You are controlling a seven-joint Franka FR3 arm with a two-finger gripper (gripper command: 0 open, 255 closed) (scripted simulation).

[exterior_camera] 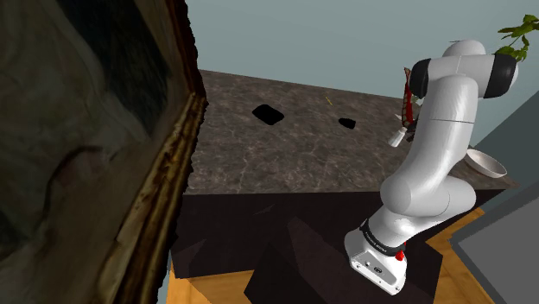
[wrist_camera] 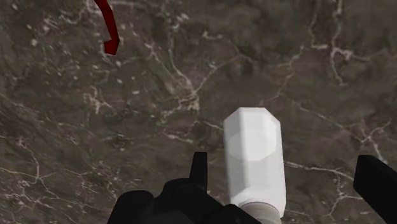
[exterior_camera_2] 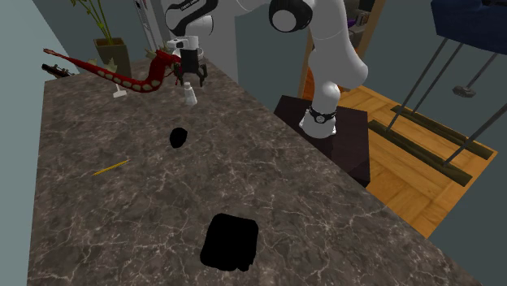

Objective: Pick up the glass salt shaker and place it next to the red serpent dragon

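A white, faceted salt shaker (exterior_camera_2: 189, 95) with a grey cap rests on the dark marble table (exterior_camera_2: 325, 211), close to the tail end of the red serpent dragon (exterior_camera_2: 122, 75). My gripper (exterior_camera_2: 189, 77) hovers directly above it, open. In the wrist view the shaker (wrist_camera: 254, 159) lies between the spread fingers (wrist_camera: 200, 170), and neither one touches it. A red piece of the dragon (wrist_camera: 108, 28) shows a little way beyond it. From the shoulder view the shaker (exterior_camera: 397, 136) peeks out beside the arm, below the dragon (exterior_camera: 408, 93).
Two black shapes (exterior_camera_2: 231, 242) (exterior_camera_2: 179, 137) and a thin yellow stick (exterior_camera_2: 110, 167) lie on the table. A white bowl (exterior_camera: 484, 162) sits near the table edge behind the arm. A potted plant (exterior_camera_2: 104, 32) stands behind the dragon. A large framed picture (exterior_camera: 104, 155) blocks the shoulder view's left.
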